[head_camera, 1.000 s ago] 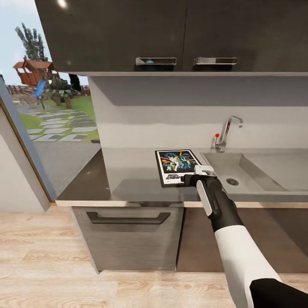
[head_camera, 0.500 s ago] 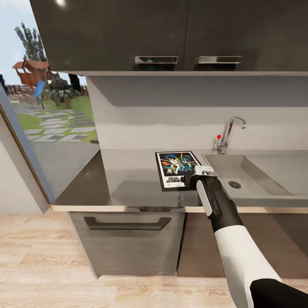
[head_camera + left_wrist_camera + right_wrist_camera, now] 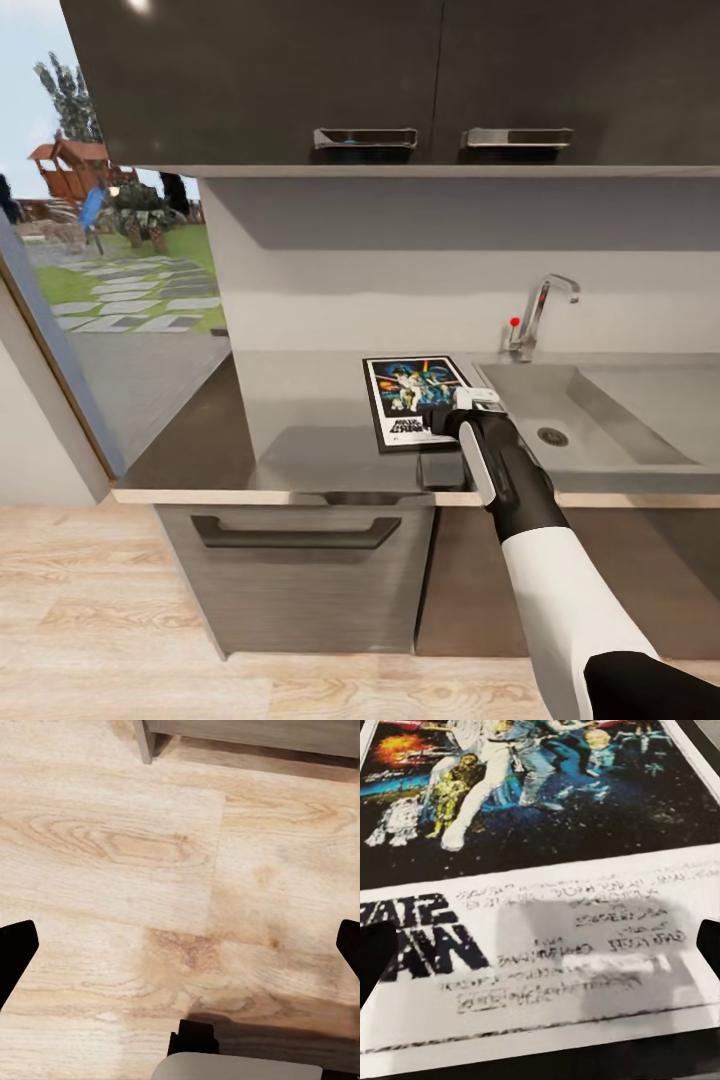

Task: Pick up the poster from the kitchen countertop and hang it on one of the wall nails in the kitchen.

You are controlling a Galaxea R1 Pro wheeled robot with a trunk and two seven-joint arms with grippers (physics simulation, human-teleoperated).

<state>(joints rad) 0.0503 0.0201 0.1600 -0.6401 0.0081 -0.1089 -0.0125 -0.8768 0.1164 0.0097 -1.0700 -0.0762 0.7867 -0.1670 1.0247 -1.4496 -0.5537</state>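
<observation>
Poster (image 3: 410,397) (flat on countertop (image 3: 300,420)) beside sink (image 3: 590,415), right gripper (image 3: 445,418) over its near edge

Black-framed poster (image 3: 412,400) lies flat on grey kitchen countertop (image 3: 300,420) — beside the sink.

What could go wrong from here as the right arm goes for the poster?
The poster lies flat on the kitchen countertop, so the open right end effector at its near edge may push it rather than get beneath it. The sink sits just beside the poster; a sideways shove could tip it over the rim.
</observation>
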